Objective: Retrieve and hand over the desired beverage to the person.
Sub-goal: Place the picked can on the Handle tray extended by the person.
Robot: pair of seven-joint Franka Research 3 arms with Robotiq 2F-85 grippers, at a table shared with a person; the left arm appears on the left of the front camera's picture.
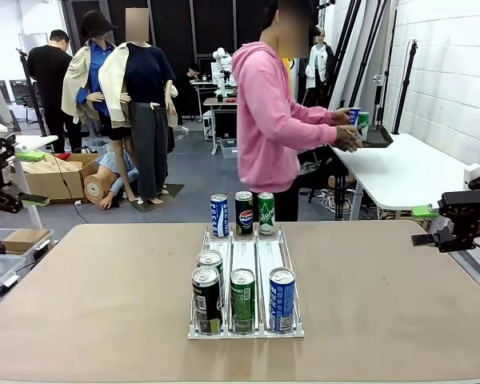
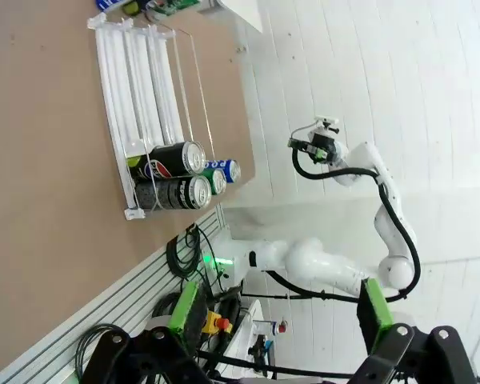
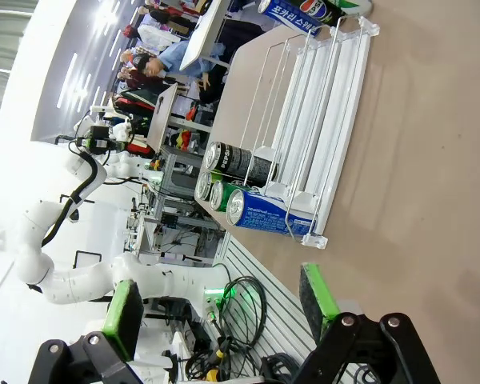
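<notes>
- The person (image 1: 272, 120) in the pink hooded sweatshirt stands beyond the far edge of the table (image 1: 104, 304), turned toward a white side table (image 1: 408, 172) at picture right, both hands out over it beside a blue can (image 1: 354, 116).
- On our table sits a clear three-lane can rack (image 1: 246, 320), running from the near side toward the person.
- At the rack's far end, three cans stand in a row: a blue-and-white can (image 1: 218, 215), a dark Pepsi can (image 1: 244, 212) and a green can (image 1: 266, 213).
- At the near end, a black can (image 1: 206, 299), a green can in the middle lane (image 1: 242, 299) and a blue can in the right lane (image 1: 282, 298) stand side by side; a fourth can (image 1: 210, 262) stands just behind the black one.
- The left gripper (image 1: 8, 200) hangs off the table's left edge, well apart from the rack; in its wrist view the green-padded fingers (image 2: 184, 308) stand wide apart with nothing between them.
- The right gripper (image 1: 426, 228) hovers off the right edge, jaws spread just as wide, its pads (image 3: 316, 292) empty.
</notes>
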